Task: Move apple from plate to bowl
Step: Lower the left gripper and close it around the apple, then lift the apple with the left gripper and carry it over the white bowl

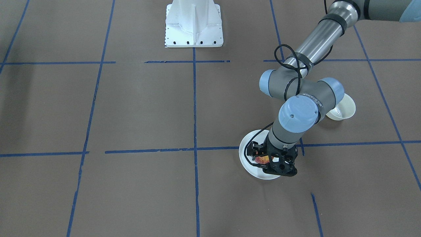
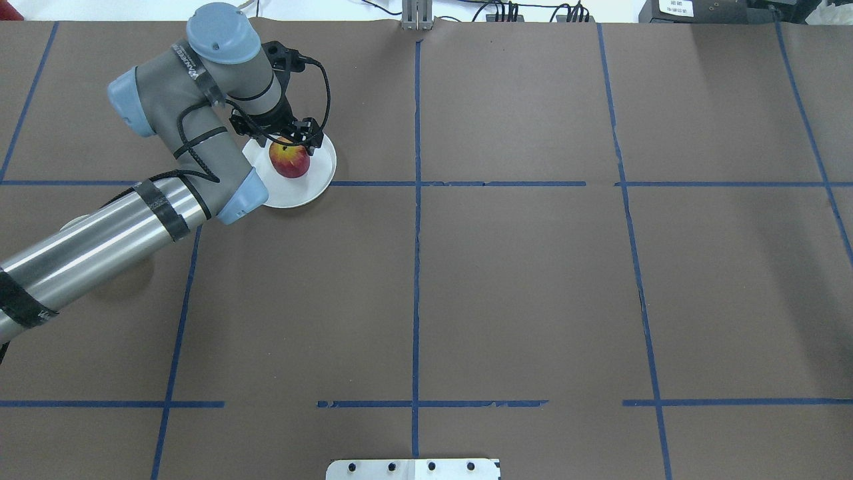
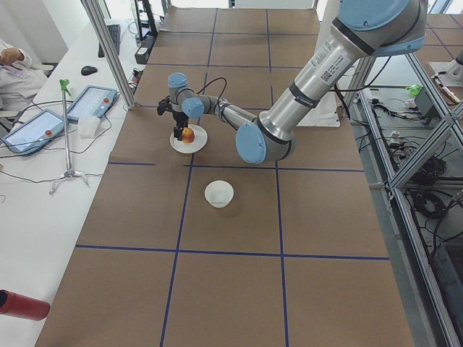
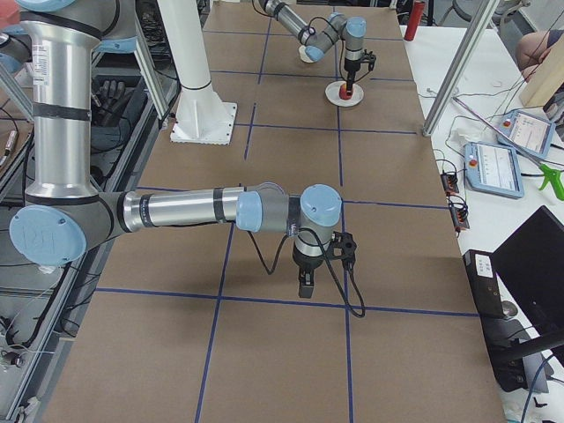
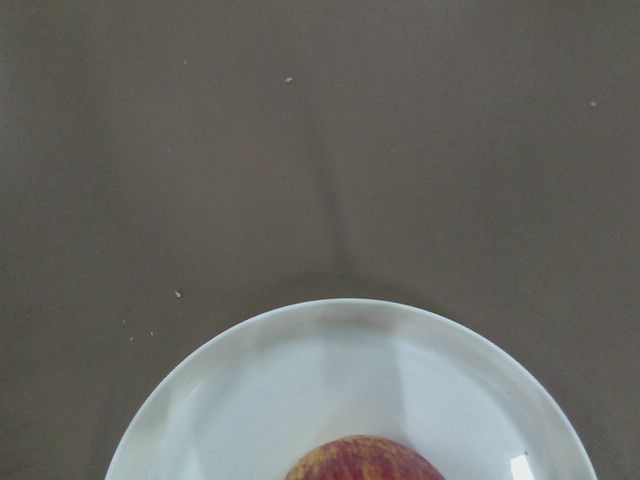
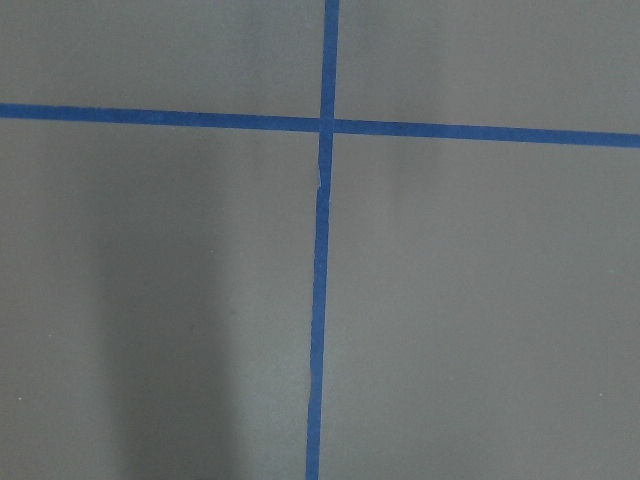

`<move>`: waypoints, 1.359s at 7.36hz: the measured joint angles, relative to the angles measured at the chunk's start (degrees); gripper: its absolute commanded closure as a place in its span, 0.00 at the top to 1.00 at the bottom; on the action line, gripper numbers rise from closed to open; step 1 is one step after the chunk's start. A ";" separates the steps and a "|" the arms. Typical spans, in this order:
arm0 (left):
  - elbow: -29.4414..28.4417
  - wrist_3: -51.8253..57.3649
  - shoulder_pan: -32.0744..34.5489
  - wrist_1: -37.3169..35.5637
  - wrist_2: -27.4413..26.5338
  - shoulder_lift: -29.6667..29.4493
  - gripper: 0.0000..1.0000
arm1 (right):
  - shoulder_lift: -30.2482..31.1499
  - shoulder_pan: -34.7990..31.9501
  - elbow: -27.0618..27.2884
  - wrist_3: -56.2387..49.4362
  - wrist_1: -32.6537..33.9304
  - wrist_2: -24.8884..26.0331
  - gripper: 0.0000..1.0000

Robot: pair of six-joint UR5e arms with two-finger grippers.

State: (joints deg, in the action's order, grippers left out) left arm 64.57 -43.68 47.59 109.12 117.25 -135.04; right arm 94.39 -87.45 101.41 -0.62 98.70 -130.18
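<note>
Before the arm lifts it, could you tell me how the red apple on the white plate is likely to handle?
The small round red-and-yellow apple looks firm and smooth-skinned, so it will probably hold shape but could slip in a loose pinch. Being round and resting on the flat white plate, it may roll if nudged.

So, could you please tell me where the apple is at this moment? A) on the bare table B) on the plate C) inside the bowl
B: the apple rests on the white plate, while the bowl stands empty, apart from it.
</note>
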 measured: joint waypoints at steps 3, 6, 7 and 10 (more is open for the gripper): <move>-1.60 -0.58 -0.29 2.68 0.08 0.20 0.21 | 0.00 0.00 -0.01 -0.02 0.00 0.01 1.00; -1.44 -0.63 -0.28 2.90 0.48 0.17 0.00 | 0.00 0.00 0.01 0.00 0.00 0.02 1.00; -0.80 -0.46 0.02 2.70 0.56 0.37 0.00 | 0.00 0.00 0.01 0.00 0.00 0.02 1.00; 7.36 4.64 4.48 2.07 0.65 7.93 0.00 | 0.00 0.00 0.02 -0.06 0.00 0.02 1.00</move>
State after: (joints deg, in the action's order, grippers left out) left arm 71.93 -39.05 52.08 111.19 117.90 -127.11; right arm 94.39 -87.45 101.43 -0.68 98.70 -130.17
